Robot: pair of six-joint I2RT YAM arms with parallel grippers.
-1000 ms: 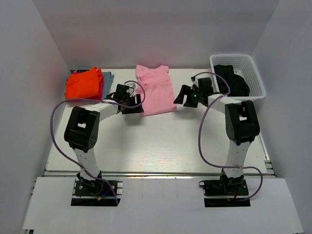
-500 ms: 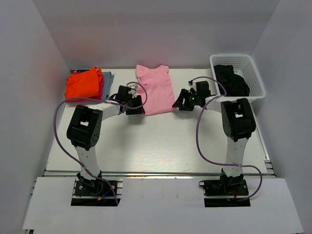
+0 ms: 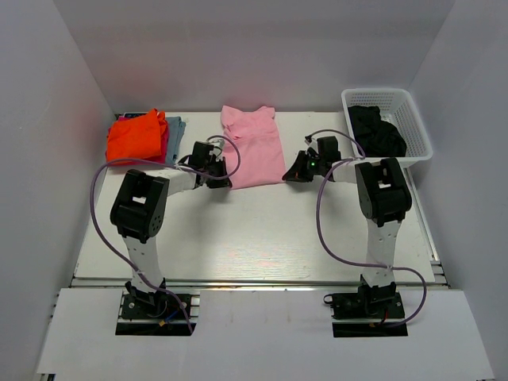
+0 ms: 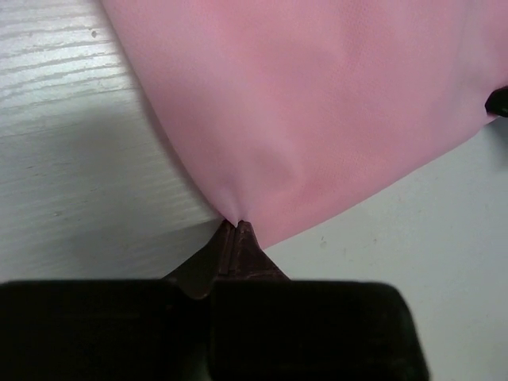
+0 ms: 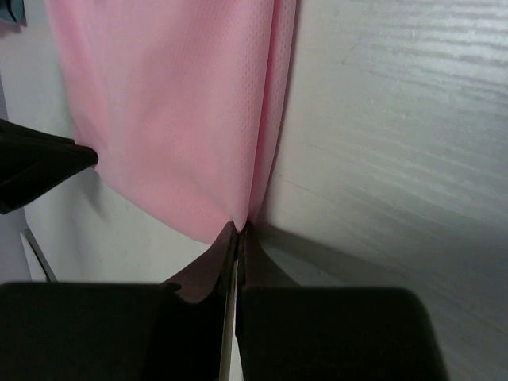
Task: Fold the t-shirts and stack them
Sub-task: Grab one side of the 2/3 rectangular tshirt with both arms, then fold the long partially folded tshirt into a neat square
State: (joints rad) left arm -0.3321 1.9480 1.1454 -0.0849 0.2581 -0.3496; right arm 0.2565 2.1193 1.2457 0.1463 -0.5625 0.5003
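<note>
From above, both arms have reached further in than a second ago. The left pincer and right pincer stood wide apart then, just short of the cloth. Now each is clamped on a near corner of the pink t-shirt, which lies flat at the middle of the far half of the bench. The count is one pink t-shirt and one orange t-shirt on a pile at far left. A sliver of red t-shirt shows under it and one grey-blue t-shirt behind. One black t-shirt lies in the single white basket at far right.

In the left wrist view, the left pincer's tips meet, pinching the pink corner into a small peak, and the hem runs off to the right.

In the right wrist view, the right pincer's tips are pressed together on the folded pink edge. The other pincer's dark tip shows at the left border.
</note>
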